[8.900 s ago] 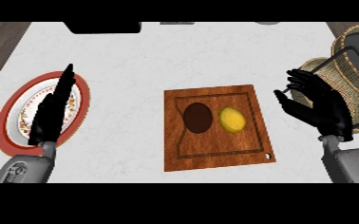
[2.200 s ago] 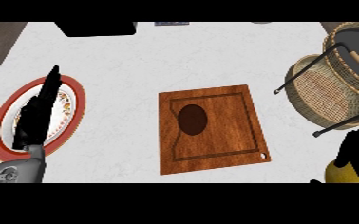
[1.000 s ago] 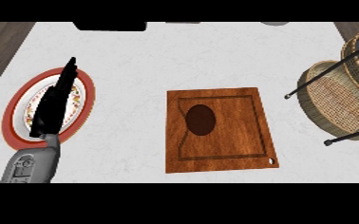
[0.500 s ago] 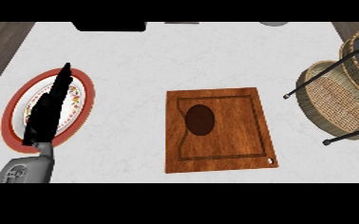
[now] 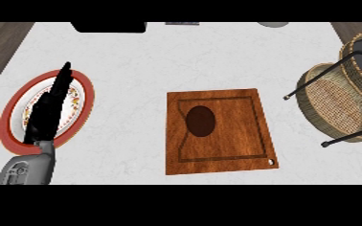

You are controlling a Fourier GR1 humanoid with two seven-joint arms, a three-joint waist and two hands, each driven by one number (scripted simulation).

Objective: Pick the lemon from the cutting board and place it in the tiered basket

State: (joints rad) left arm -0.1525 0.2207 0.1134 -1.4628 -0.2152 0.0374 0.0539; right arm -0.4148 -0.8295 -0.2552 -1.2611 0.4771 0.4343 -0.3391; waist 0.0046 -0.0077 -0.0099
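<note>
a: head view — what's on the counter (image 5: 141,67)?

b: a wooden cutting board (image 5: 220,130) near the middle, with a dark oval patch (image 5: 201,121) on its left half. no lemon shows on the board or anywhere else in this view, so i can't say where it is.

a: and the basket?

b: the tiered basket (image 5: 332,103), woven with a dark wire frame, sits at the right edge, partly cut off. its inside can't be made out from here.

a: hands?

b: only the left hand (image 5: 48,110) shows, at the left, fingers straight and together, pointing up the view over a red-rimmed plate (image 5: 79,117). it holds nothing. its grey forearm (image 5: 27,167) comes in from the lower left corner. the right hand is out of view.

a: anything else?

b: a black object (image 5: 109,27) lies at the counter's far edge.
</note>
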